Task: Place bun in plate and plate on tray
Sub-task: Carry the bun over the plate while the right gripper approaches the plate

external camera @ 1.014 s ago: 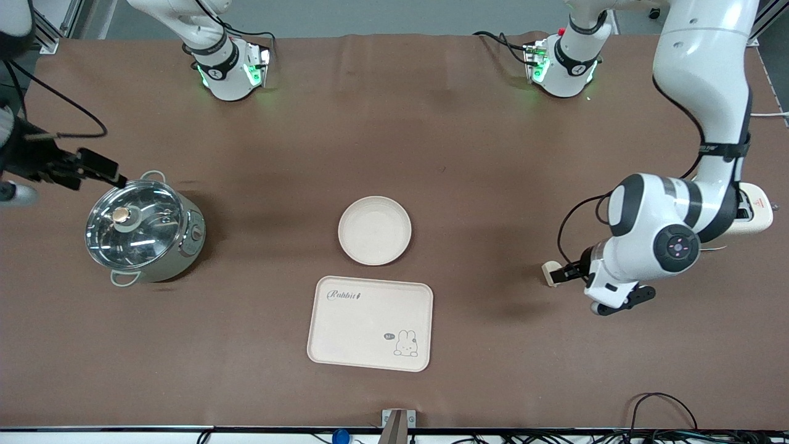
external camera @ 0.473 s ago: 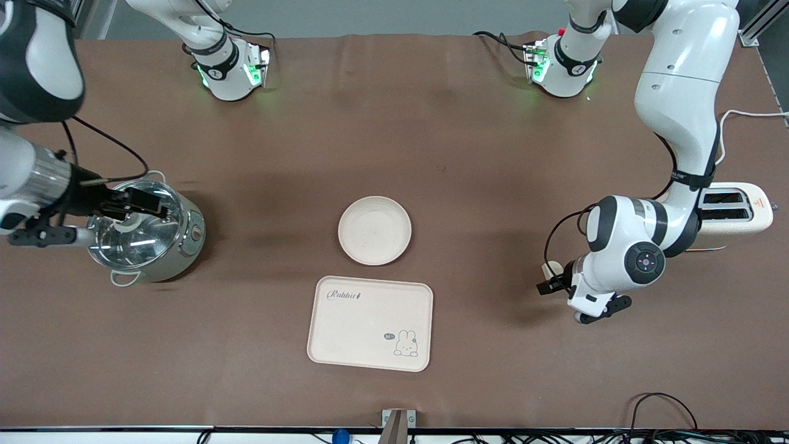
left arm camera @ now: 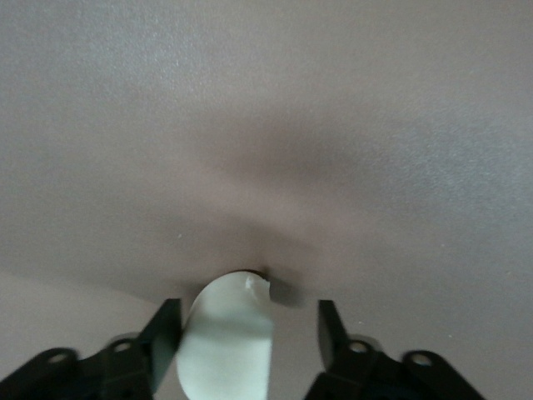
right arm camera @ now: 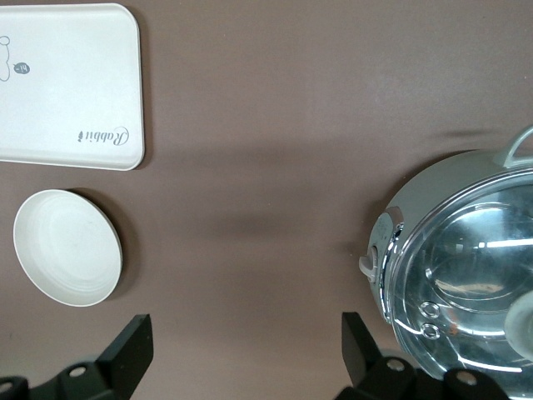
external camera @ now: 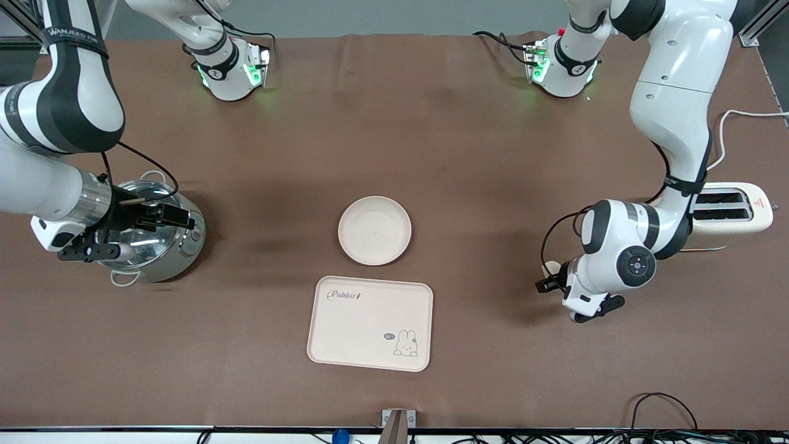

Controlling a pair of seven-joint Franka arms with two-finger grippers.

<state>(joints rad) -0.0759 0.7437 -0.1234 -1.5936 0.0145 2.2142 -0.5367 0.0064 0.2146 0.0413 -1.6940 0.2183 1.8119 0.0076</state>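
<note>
The bun (external camera: 548, 269) lies on the brown table near the left arm's end. In the left wrist view the bun (left arm camera: 229, 342) sits between the fingers of my left gripper (left arm camera: 247, 308). The gripper is open: one finger touches the bun and a gap shows at the other. My left gripper (external camera: 548, 282) is low at the table. The round cream plate (external camera: 374, 230) is mid-table. The tray (external camera: 370, 323) lies just nearer the camera than the plate. My right gripper (external camera: 174, 217) is open and empty over the steel pot. The right wrist view shows the plate (right arm camera: 68, 247) and the tray (right arm camera: 67, 83).
A steel pot with a glass lid (external camera: 148, 240) stands toward the right arm's end; it also shows in the right wrist view (right arm camera: 466, 267). A cream toaster (external camera: 730, 209) with its cord stands at the left arm's end, close to the left arm's elbow.
My right arm has swung in from the table's end to over the pot. My left gripper has shifted a little toward mid-table, closing in around the bun.
</note>
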